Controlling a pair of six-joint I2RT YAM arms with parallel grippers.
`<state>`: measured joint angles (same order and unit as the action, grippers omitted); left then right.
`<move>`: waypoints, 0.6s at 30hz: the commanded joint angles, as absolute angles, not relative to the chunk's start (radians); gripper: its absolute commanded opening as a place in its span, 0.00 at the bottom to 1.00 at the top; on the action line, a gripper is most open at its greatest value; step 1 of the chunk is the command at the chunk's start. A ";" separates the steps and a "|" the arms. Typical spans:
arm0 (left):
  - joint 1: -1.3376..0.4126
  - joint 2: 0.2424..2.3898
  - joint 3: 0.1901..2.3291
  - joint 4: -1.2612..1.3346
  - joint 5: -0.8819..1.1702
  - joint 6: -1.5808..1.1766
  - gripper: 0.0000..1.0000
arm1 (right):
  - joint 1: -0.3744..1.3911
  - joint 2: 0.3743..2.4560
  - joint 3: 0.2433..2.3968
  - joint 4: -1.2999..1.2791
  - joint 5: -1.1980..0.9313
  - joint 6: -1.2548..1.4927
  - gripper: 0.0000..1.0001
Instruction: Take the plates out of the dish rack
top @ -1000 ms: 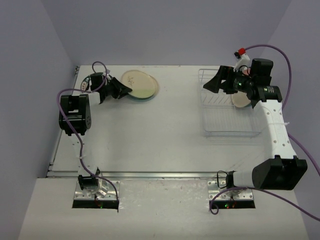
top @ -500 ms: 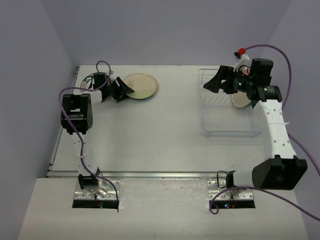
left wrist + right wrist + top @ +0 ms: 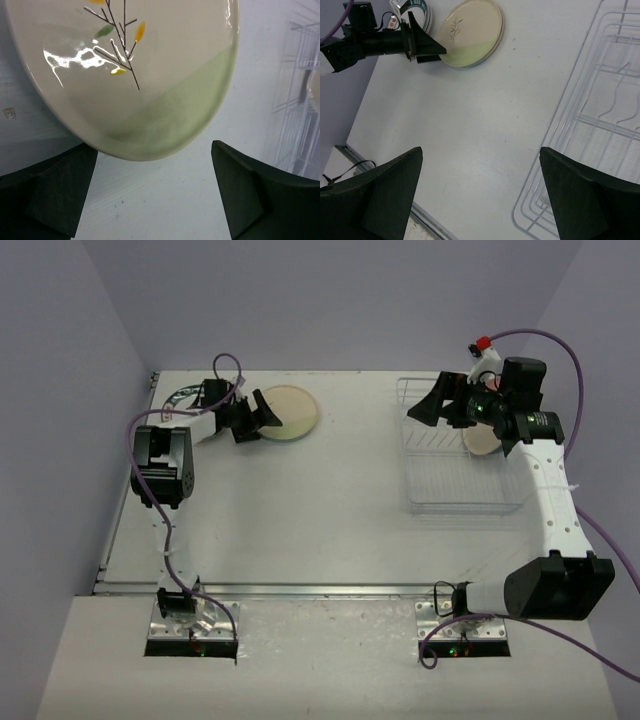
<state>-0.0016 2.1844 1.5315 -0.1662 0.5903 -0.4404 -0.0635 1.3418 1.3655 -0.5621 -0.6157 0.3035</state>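
A cream plate (image 3: 291,412) with a green segment and a twig design lies flat at the back left of the table. My left gripper (image 3: 255,416) stands open at its left rim. In the left wrist view the cream plate (image 3: 130,75) has its near edge just between the spread fingertips of that gripper (image 3: 155,192), and neither finger touches it. The dish rack (image 3: 460,508) sits at the right. A pinkish plate (image 3: 478,444) stands in it, half hidden by my right arm. My right gripper (image 3: 424,406) hovers open and empty over the rack's left edge.
A white plate with a dark green rim (image 3: 184,396) lies behind the left arm near the back left corner. In the right wrist view the rack's wire rails (image 3: 600,125) fill the right side, the cream plate (image 3: 472,32) lies far off, and a metal strip edges the table front.
The left gripper's jaws have opened and let go of the cream plate, which went from tilted to flat on another plate. The right arm has not moved.
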 commanded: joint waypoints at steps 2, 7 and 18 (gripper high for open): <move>-0.053 2.046 1.526 -0.247 0.353 -0.312 0.99 | -0.067 1.317 1.361 -0.541 -0.516 0.261 0.99; -0.115 1.921 1.427 -0.278 0.103 -0.201 1.00 | -0.068 1.306 1.350 -0.519 -0.342 0.234 0.99; -0.163 1.555 1.001 -0.016 0.348 -0.185 1.00 | -0.223 1.373 1.336 -0.455 -0.212 0.290 0.99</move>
<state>-0.1502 1.6851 1.0869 -0.1625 0.2526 -0.2084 -0.1594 1.3452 1.3224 -0.5176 -0.2628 0.2722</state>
